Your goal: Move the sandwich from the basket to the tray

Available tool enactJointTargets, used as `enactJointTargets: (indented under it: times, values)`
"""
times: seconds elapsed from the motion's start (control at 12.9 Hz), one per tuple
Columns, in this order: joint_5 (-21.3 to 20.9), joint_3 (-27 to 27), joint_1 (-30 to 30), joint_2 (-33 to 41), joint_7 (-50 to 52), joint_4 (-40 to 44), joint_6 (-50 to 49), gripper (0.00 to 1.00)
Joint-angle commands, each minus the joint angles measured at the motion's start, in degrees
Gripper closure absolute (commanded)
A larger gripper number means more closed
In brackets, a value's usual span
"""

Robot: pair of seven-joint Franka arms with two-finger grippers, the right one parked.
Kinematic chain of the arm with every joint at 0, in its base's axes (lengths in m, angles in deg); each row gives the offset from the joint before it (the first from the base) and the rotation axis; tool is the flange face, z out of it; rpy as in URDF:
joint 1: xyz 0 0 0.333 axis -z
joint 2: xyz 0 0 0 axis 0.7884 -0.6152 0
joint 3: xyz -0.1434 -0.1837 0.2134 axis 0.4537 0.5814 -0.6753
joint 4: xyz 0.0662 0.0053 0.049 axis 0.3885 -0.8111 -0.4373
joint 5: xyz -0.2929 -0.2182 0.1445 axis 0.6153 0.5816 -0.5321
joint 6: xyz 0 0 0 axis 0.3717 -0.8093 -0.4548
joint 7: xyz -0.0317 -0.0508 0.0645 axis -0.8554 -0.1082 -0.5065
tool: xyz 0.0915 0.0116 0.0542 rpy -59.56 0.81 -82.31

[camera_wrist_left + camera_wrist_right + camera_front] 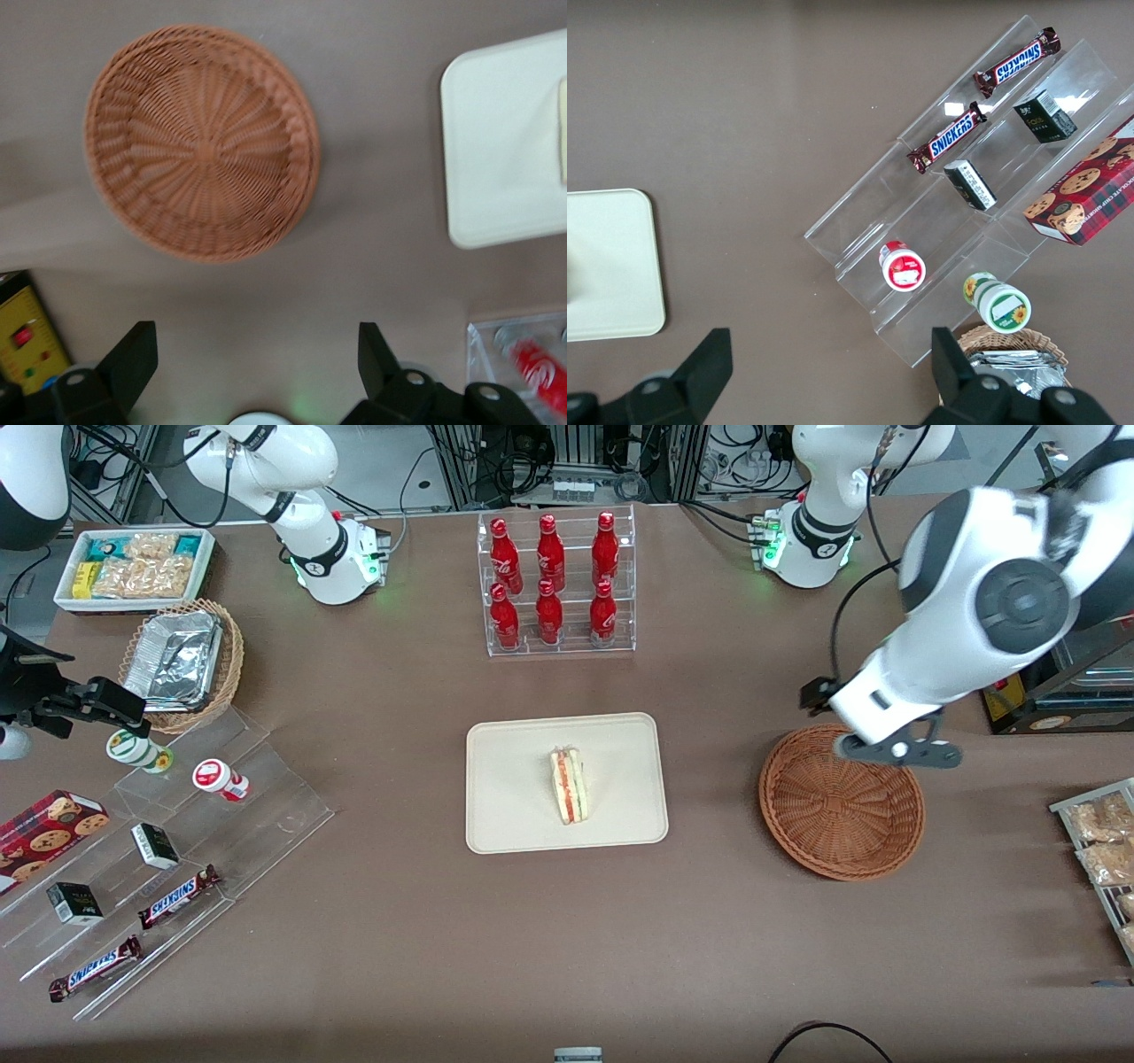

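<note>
A: While we log the table, the sandwich stands on edge on the tray, near its middle.

B: Noted. The basket lies toward the working arm's end; the gripper hangs above its rim, fingers spread wide, holding nothing.

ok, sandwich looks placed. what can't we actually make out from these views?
- Gripper: open in the left wrist view, above the table beside the basket; in the front view its fingers are hidden by the arm.
- Sandwich: clear on the tray in the front view; cut off by the frame edge in the left wrist view.
- Basket: part of its rim is covered by the arm in the front view.
</note>
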Motion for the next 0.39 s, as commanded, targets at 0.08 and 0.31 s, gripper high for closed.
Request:
enactJointTargets:
  times: [0.08,0.31]
  values:
    - [0.91,-1.80,-3.32,7.26,-9.93,-1.50,-6.27,0.00]
    - [0.82,-4.36,-3.32,9.37,-11.18,-1.06,-8.57,0.00]
